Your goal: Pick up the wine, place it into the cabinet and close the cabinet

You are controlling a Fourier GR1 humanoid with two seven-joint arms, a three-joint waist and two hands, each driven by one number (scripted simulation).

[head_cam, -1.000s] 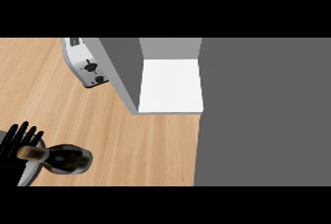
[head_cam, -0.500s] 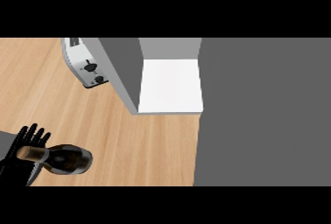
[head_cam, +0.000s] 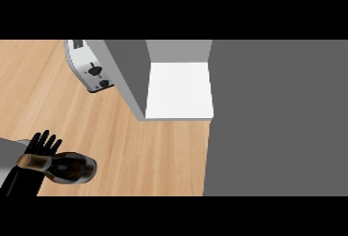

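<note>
Wine bottle (head_cam: 66, 167) standing upright; left hand (head_cam: 41, 146) behind, fingers spread straight

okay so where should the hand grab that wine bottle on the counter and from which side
Probably round the wide dark body of the wine bottle, below the narrow brown-capped neck. It looks to stand upright, so a sideways wrap suits it. The left hand shows just left of it with fingers straight, so coming from the left seems best; the cabinet lies up and to the right.

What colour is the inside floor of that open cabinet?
White, seen in the head view: the cabinet shelf is plain white between grey walls.
</note>
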